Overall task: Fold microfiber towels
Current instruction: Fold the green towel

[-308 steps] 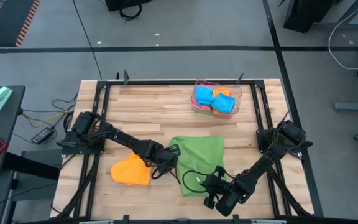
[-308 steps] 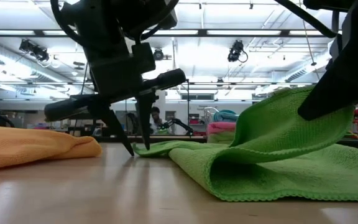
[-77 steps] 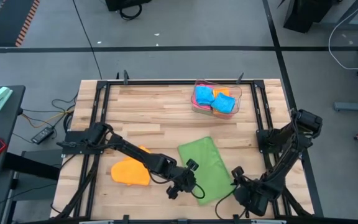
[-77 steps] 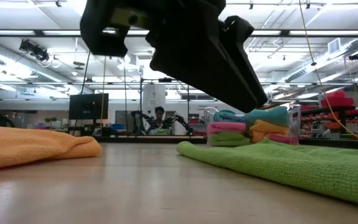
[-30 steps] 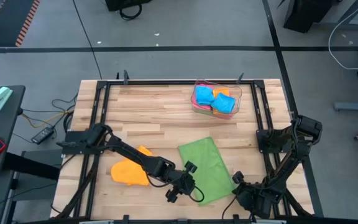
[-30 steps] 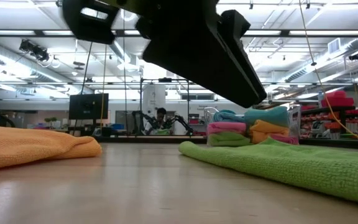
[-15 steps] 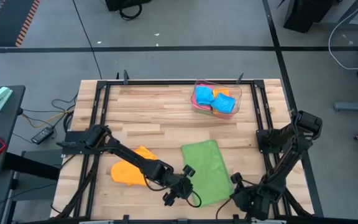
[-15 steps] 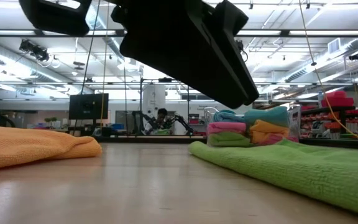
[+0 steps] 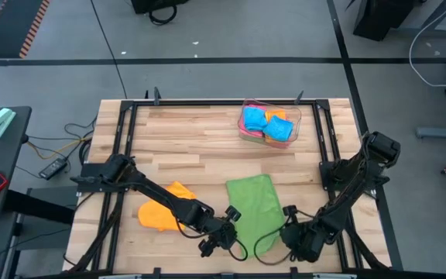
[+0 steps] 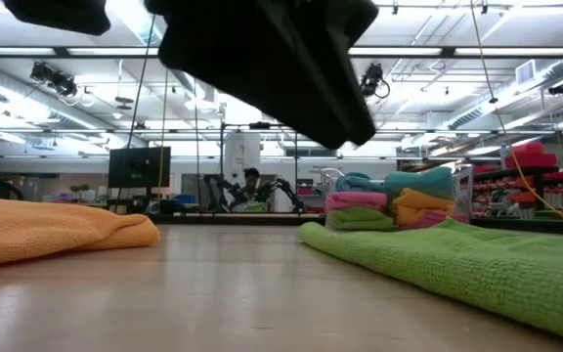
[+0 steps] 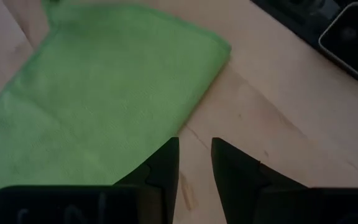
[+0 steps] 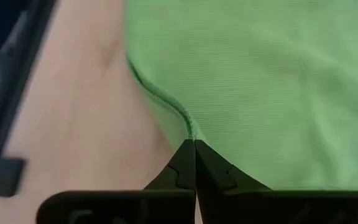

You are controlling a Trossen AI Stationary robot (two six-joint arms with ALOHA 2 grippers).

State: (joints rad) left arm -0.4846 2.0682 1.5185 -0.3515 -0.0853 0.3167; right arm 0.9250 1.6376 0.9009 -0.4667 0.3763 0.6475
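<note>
- While the green towel (image 9: 252,208) lies folded flat on the tabletop (image 9: 192,147) near its front edge, the right tool (image 9: 285,232) sits at its front right corner, fingers clenched on the towel's hem (image 12: 188,129).
- Left tool (image 9: 221,239) hovers just off the towel's front left edge, fingers (image 11: 163,163) slightly parted, grasping nothing.
- Orange towel (image 9: 161,212) rests crumpled to the left.
- Clear tray (image 9: 296,124) at the back holds more bright towels (image 9: 265,124).

I see bright, even light from ceiling strip lamps (image 10: 291,54) in my low view. The arm (image 10: 262,49) overhead is a dark blur; wrist views look soft, shadows faint.
</note>
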